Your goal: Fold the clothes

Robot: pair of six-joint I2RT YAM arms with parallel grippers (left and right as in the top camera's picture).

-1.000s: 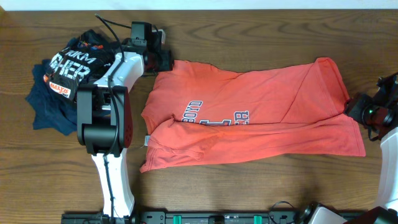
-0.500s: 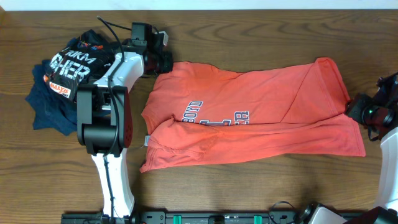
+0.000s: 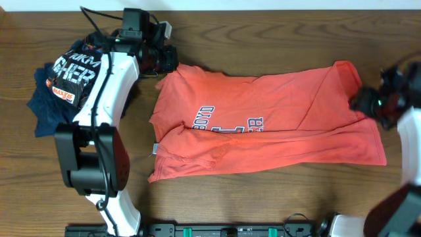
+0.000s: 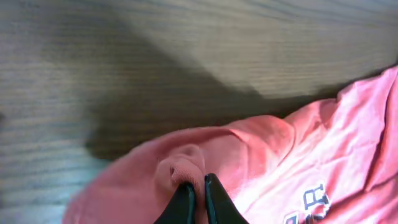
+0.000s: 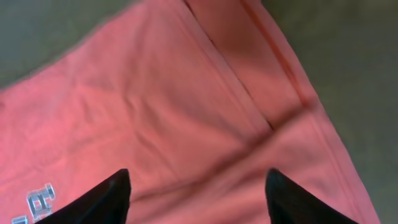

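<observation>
The shirt (image 3: 263,125) sprawls across mid-frame, half-folded. The left gripper (image 4: 199,186) pinches a nub of its upper-left edge, a thin bite that may slip on the lift. The right gripper (image 5: 198,177) hangs wide open over the right end; closing here would catch only air.

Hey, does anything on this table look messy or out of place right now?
Yes. The red T-shirt lies askew and wrinkled, one side folded over so its print is partly hidden, with the left gripper pinching a bunched corner. At the table's left end, a black garment and a navy garment sit in a crumpled heap.
</observation>
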